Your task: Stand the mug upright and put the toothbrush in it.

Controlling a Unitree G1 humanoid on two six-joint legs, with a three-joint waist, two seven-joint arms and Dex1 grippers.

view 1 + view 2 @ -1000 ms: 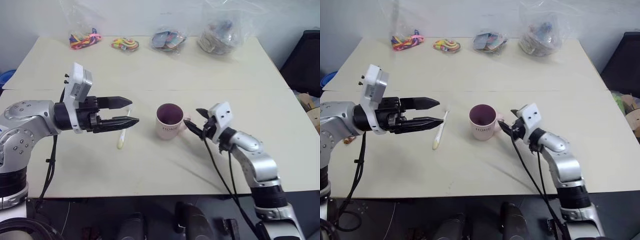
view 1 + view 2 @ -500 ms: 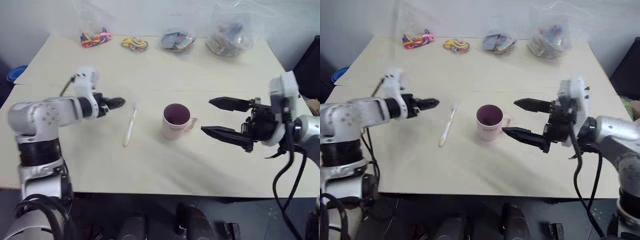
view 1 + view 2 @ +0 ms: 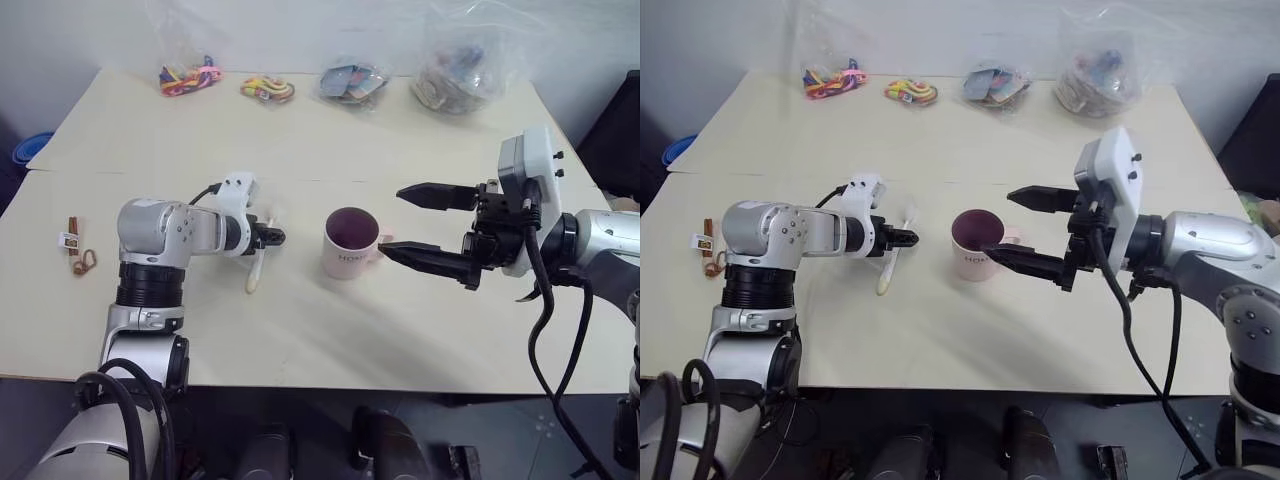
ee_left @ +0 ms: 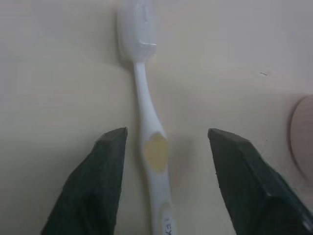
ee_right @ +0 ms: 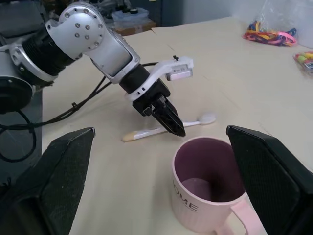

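Mug (image 3: 349, 243) upright mid-table (image 3: 300, 330), toothbrush (image 3: 260, 256) flat just beside it, left gripper (image 4: 164, 142) open, 2 fingers straddling the handle, seemingly not touching, right gripper (image 3: 420, 224) wide open near the mug

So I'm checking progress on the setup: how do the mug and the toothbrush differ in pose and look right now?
The mug stands upright with its opening up; the toothbrush lies flat. The mug is squat, cylindrical and pale pink, dark inside; the toothbrush is slim and white with a yellow patch. The toothbrush sits between the left pincer's open fingers, ungripped; the mug has the open right pincer beside it. Both rest on the table.
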